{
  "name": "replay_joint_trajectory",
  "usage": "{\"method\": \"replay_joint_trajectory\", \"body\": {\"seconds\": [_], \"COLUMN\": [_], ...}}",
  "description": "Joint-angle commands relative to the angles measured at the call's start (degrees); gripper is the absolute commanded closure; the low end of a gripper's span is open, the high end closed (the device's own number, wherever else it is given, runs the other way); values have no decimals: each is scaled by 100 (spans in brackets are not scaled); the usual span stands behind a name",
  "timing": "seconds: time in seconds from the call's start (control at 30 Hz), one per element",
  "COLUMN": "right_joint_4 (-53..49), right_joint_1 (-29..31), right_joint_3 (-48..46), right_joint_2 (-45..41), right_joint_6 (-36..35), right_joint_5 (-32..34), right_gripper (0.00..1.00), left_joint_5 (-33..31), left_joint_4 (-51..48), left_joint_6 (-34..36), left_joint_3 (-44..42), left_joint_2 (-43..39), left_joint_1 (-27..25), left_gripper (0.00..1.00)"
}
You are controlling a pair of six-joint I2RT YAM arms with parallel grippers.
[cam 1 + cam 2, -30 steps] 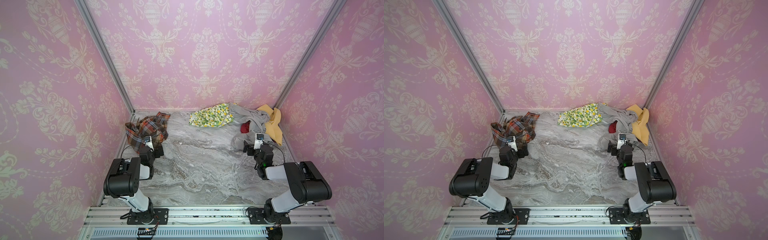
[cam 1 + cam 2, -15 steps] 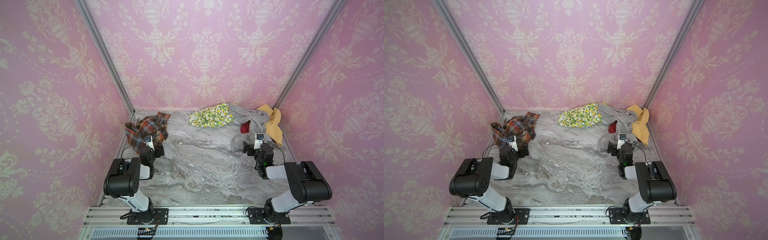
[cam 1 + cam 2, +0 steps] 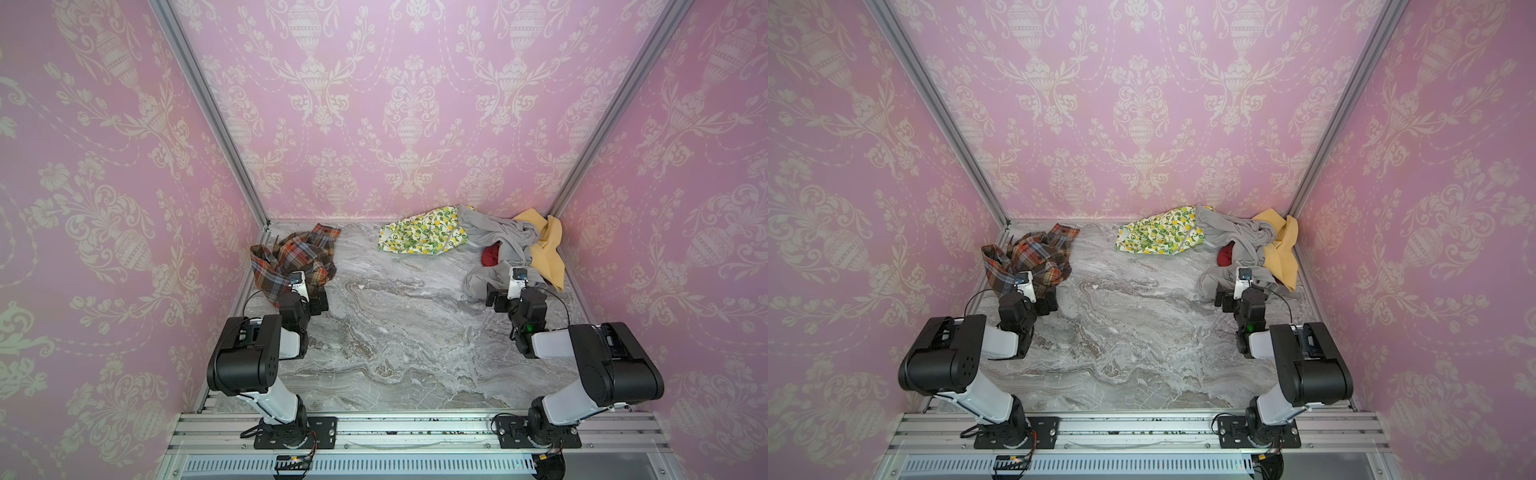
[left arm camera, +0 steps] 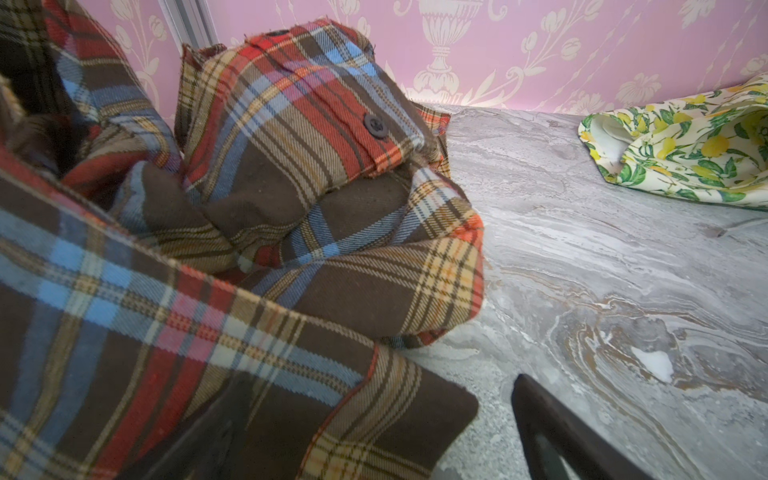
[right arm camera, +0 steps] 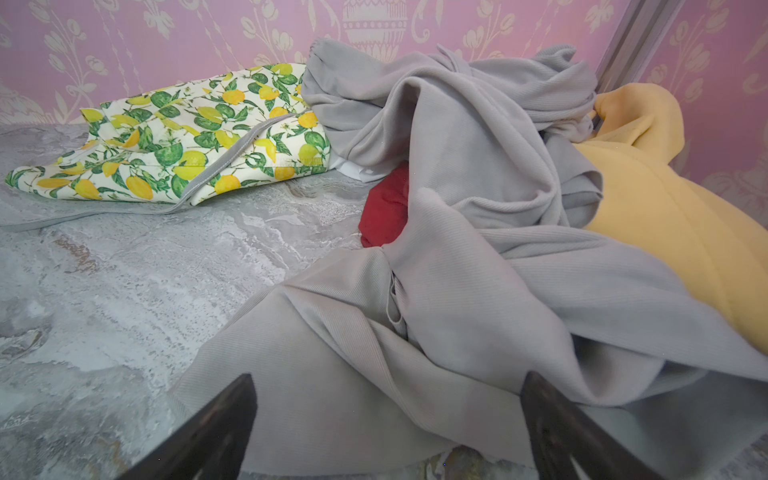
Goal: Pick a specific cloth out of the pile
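Observation:
The cloth (image 3: 296, 258) (image 3: 1030, 259), a crumpled plaid in brown, red-orange and blue, lies alone by the far left wall. It fills much of the left wrist view (image 4: 291, 187). My left gripper (image 3: 316, 296) (image 4: 374, 415) stands open at its near edge, and a plaid corner lies loose between the fingers. The pile (image 3: 498, 241) sits at the far right: a lemon-print cloth (image 5: 178, 137), a grey cloth (image 5: 457, 270), a mustard cloth (image 5: 648, 199) and a small dark red one (image 5: 384, 212). My right gripper (image 3: 496, 297) (image 5: 384, 399) is open over the grey cloth's near flap.
The marble tabletop (image 3: 399, 332) stretches between the two arms. Pink patterned walls close in the left, right and back sides. Both arm bases stand on a metal rail (image 3: 415, 428) along the front edge.

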Motion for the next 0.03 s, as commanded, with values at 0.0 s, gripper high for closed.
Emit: {"method": "replay_joint_trajectory", "body": {"seconds": [0.0], "right_joint_4": [29], "right_joint_1": [7], "right_joint_3": [42], "right_joint_2": [-28], "right_joint_6": [110], "right_joint_5": [-38], "right_gripper": [0], "left_joint_5": [97], "left_joint_4": [75], "left_joint_6": [115], "left_joint_3": [71], "left_joint_2": [2], "left_joint_1": [-36], "left_gripper": [1]}}
